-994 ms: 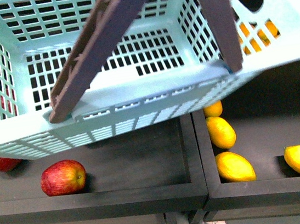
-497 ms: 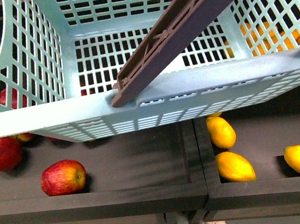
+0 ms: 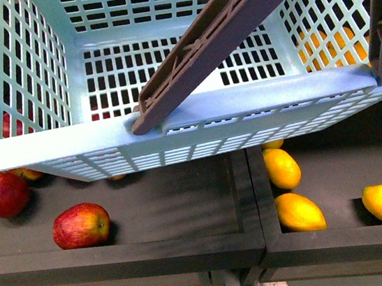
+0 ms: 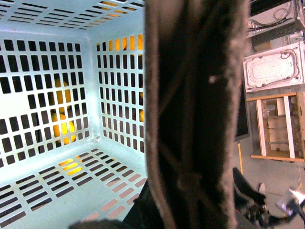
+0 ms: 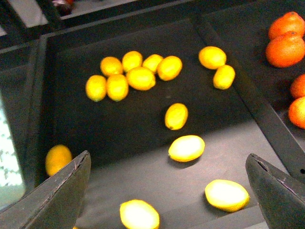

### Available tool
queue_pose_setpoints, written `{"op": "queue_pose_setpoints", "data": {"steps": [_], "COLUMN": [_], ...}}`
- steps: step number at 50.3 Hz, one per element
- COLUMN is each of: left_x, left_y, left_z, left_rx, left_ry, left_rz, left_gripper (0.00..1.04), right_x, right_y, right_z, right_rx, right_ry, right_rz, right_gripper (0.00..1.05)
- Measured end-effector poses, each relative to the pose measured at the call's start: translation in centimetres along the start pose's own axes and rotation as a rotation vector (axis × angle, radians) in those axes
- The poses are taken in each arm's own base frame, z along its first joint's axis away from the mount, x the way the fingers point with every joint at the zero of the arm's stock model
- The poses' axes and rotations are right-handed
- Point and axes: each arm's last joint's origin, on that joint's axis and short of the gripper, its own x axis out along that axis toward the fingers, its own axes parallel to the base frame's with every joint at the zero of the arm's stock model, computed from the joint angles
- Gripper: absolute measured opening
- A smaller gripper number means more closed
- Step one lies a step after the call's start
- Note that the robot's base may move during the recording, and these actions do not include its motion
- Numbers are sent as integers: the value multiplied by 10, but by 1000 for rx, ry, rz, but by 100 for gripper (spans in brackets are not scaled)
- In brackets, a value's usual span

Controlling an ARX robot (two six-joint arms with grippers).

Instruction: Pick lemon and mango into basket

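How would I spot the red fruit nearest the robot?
Find the big aqua basket; below it sit two dark trays, so take the left tray. The red fruit lies alone by that tray's front wall, clear of the basket, unlike its red neighbour right at the basket's edge further left.

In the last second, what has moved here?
The basket swung toward the right of the front view and levelled out, uncovering a second red apple at the left. Its brown handles shifted with it. Nothing was visibly grasped or released. The front red apple and yellow fruits stayed put.
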Motion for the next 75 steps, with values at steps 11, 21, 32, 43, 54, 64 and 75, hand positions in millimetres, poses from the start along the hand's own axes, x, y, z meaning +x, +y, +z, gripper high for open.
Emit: {"op": "queue_pose_setpoints", "data": {"steps": [11,21,32,43,54,64,75], "left_x": [0,0,0,0,0,0,0], "left_y": [0,0,0,0,0,0,0], "left_z": [0,0,0,0,0,0,0], "left_rx": [0,0,0,0,0,0,0], "left_ry": [-2,0,1,-1,1,0,0], "left_rz": [2,1,0,1,0,0,1], "left_gripper": [4,4,4,4,4,4,4], "right_x": [130,208,248,262,271,277,283], "right_y": [-28,-33,-33,-36,-36,-35,-35], "right_z": [-5,-25,-39,-54,-71,-90,-102], "right_rx": [219,436,580,659,685,700,704], "right_ry": [287,440,493,526,561,600,622], "right_rz": [-114,-214,-277,-344,-368,-382,-395], "right_gripper": [96,96,96,96,96,96,96]}}
